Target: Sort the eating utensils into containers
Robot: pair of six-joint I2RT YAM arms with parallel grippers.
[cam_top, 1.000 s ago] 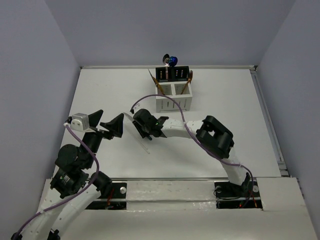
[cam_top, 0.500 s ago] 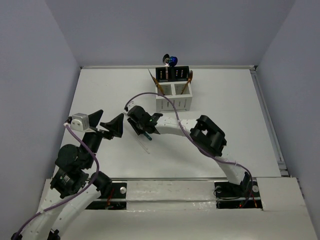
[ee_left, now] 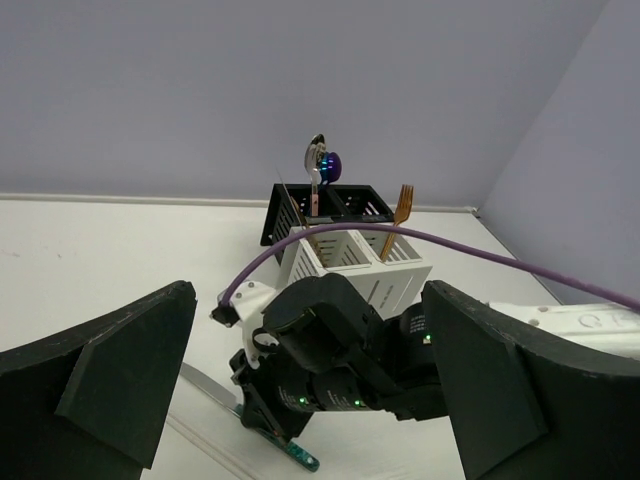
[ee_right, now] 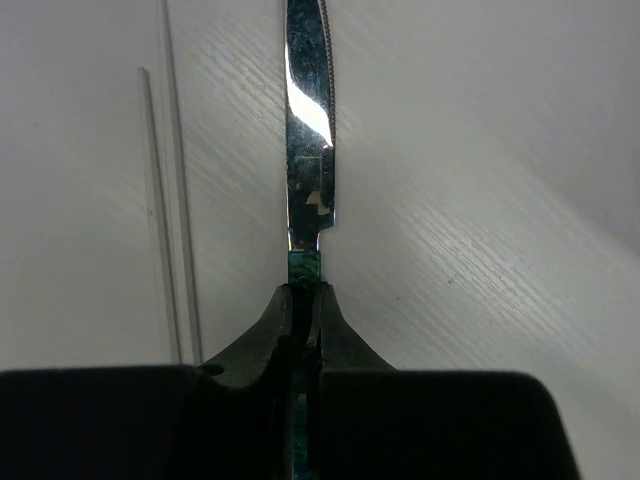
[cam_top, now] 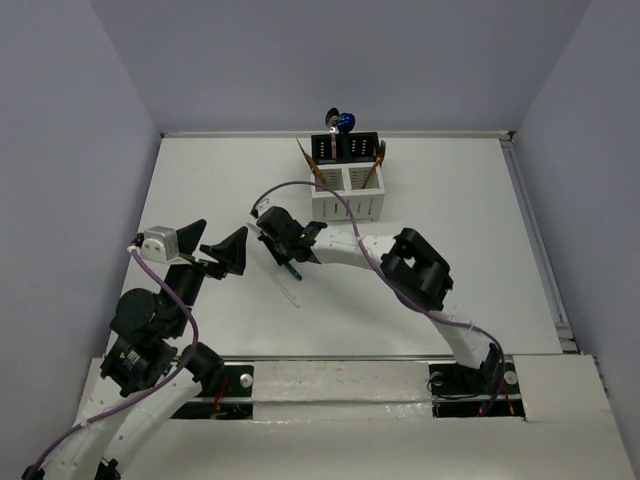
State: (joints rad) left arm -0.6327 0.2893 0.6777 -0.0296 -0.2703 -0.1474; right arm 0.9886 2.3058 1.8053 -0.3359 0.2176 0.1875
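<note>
A white table [cam_top: 470, 230] closed in by pale lilac walls holds the scene. At the left, the left gripper [cam_top: 212, 241] hangs with its jaws spread wide and nothing between them. Just right of it, the right gripper [ee_right: 304, 298] is pinched fully down on a teal-handled table knife [ee_right: 308, 130]. It grips the handle right behind the silver blade, and the knife lies flat on the table, well short of the caddy. Further right and back stands the four-compartment caddy [cam_top: 347, 196], with a copper fork [cam_top: 379, 160] and a blue-bowled spoon [cam_top: 345, 123] upright in it. The knife looks light, stiff and slick. A hold near the blade root probably sits close to its balance, though it may swivel when lifted.
</note>
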